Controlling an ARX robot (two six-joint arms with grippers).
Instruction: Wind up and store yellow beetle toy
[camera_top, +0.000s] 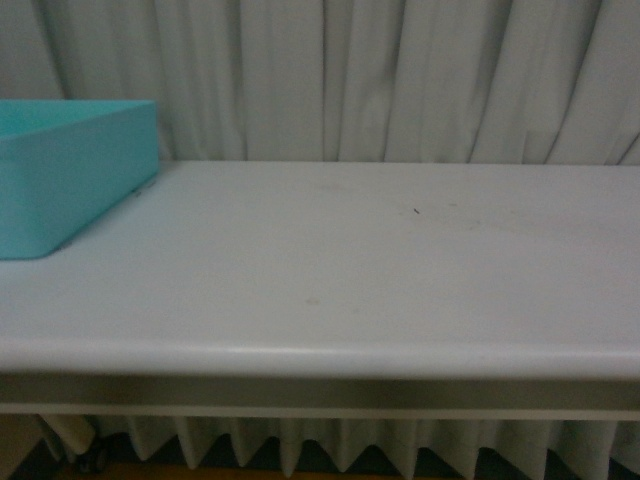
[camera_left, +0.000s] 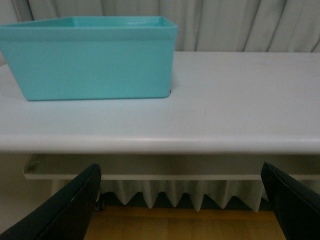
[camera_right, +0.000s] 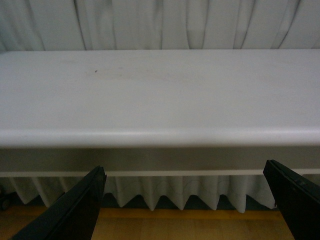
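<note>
The yellow beetle toy is out of view in every frame. My left gripper (camera_left: 181, 172) is open and empty, held below and in front of the table's front edge; its dark fingers (camera_left: 70, 205) show at both lower corners of the left wrist view. My right gripper (camera_right: 185, 172) is likewise open and empty, low before the table edge, with one finger (camera_right: 75, 210) at each lower corner of its view. Neither arm appears in the front view.
A turquoise bin (camera_top: 70, 170) stands at the far left of the white table (camera_top: 350, 270); the left wrist view shows the bin (camera_left: 95, 60) well back from the front edge. White curtains (camera_top: 380, 80) hang behind. A pleated skirt (camera_right: 165, 192) hangs under the table above a wooden floor.
</note>
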